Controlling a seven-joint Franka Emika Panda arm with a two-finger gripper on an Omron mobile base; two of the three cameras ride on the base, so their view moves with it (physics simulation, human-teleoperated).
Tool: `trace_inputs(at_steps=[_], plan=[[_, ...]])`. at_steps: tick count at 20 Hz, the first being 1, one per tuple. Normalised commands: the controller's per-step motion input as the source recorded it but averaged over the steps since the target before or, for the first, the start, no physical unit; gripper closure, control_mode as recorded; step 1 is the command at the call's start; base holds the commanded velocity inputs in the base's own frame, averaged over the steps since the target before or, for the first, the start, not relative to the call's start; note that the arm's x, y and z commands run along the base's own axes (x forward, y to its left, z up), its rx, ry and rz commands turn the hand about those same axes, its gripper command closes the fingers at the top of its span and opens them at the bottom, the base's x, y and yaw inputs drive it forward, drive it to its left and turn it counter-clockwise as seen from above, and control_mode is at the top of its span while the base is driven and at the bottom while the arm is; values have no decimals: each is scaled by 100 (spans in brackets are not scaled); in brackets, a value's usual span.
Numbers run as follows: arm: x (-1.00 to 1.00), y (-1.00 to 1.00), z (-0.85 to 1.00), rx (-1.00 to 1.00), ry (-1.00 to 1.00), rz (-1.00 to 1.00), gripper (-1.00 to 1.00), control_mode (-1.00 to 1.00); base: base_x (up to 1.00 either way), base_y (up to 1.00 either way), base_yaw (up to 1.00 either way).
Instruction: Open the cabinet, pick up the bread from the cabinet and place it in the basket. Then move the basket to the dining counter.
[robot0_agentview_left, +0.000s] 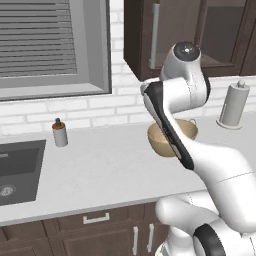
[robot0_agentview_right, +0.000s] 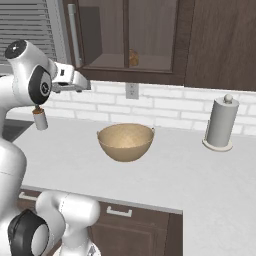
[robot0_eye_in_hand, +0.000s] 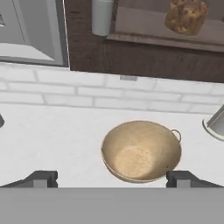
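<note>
The gripper (robot0_eye_in_hand: 111, 178) hangs with jaws spread wide and empty above the basket (robot0_agentview_right: 125, 141), which sits on the grey counter (robot0_agentview_right: 200, 175). The bread (robot0_eye_in_hand: 185, 16) rests inside the cabinet (robot0_agentview_right: 150, 40) behind its closed glass doors

No text, label, brand, number or sign could be read in any of the views.
</note>
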Motion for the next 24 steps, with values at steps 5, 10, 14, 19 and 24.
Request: trace_inputs(at_steps=[5, 10, 14, 19, 24], plan=[[1, 0, 99, 0, -31, 0, -100, -100, 0, 0, 0], [11, 1, 56, 1, -20, 0, -100, -100, 0, 0, 0], [31, 8, 1, 2, -3, 0, -100, -100, 0, 0, 0], [53, 0, 0, 8, -3, 10, -100, -100, 0, 0, 0], [56, 0, 0, 2, -2, 5, -100, -100, 0, 0, 0]])
